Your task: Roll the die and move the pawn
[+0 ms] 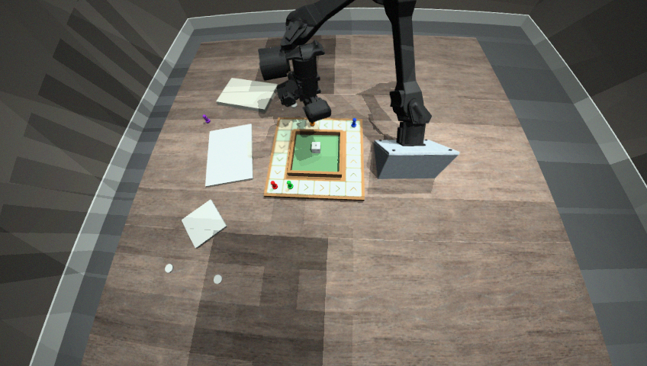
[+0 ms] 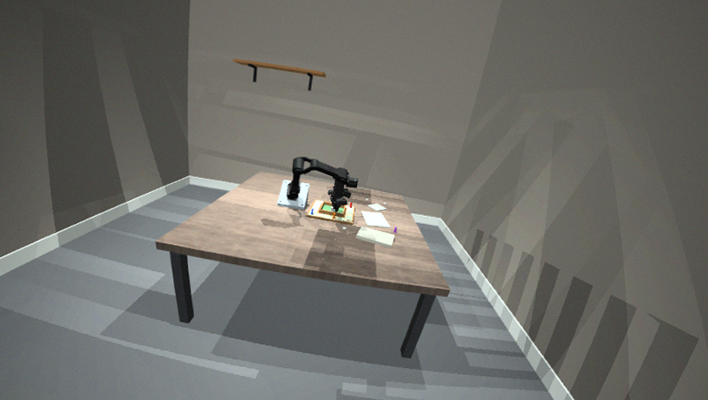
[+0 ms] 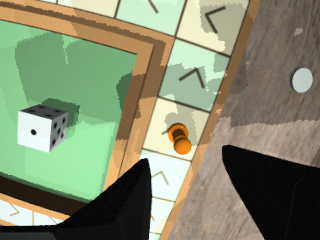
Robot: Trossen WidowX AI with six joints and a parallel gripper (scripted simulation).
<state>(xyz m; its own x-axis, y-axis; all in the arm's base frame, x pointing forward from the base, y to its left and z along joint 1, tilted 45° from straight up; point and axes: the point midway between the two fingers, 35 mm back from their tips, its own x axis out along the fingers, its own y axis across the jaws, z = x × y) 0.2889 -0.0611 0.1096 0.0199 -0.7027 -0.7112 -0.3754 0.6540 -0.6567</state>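
Observation:
The white die (image 1: 315,147) (image 3: 42,128) lies in the green-floored tray (image 1: 343,158) (image 3: 145,62), with one pip on top. The orange pawn (image 1: 312,123) (image 2: 334,215) (image 3: 181,140) stands upright on a square of the board's far side in the top view. My gripper (image 1: 313,120) (image 2: 336,210) (image 3: 186,159) is partly open above that side. In the wrist view the pawn shows just beyond the gap between the fingertips, with no contact visible. In the top view the gripper body hides most of the fingers.
A blue pawn (image 1: 354,123) (image 2: 312,211) stands on the same side's corner. Red (image 1: 273,184) and green (image 1: 289,184) pawns stand at the opposite side. A purple pawn (image 1: 206,118) (image 2: 395,229), pale slabs (image 1: 230,155) and small white discs (image 1: 217,278) (image 3: 302,80) lie off the board.

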